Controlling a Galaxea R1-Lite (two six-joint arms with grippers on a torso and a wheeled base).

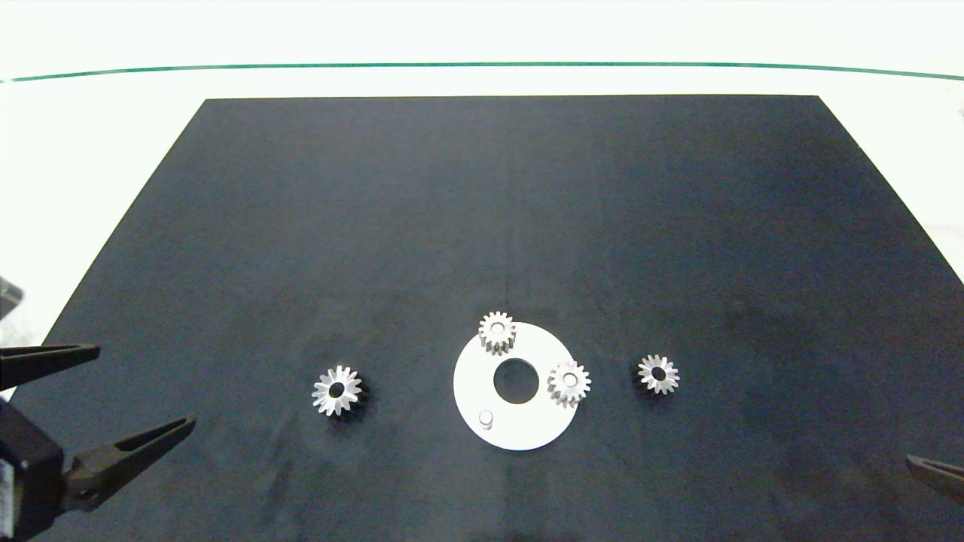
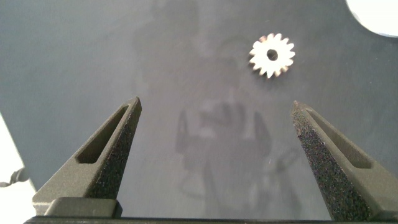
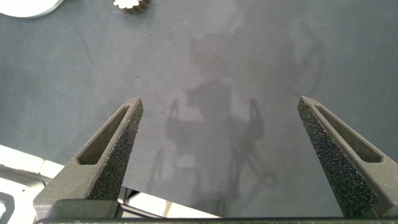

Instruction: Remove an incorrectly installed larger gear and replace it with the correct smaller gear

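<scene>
While the larger gear [image 1: 337, 390] lies off the plate [image 1: 527, 430], just ahead of the wide-open, empty left jaws, the right jaws — equally open, empty — must next fetch the smaller gear [image 1: 658, 374], well ahead, for the bare peg [image 1: 486, 418].

Silver larger gear [image 1: 337, 390], white disc [image 1: 517, 421], black, perhaps faintly smudged mat [image 1: 482, 226].

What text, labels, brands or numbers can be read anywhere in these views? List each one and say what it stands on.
None can be read. The white disc, the gears on it and beside it, the dark mat, and both end effectors, left and right, show no readable words, numbers or signs.
</scene>
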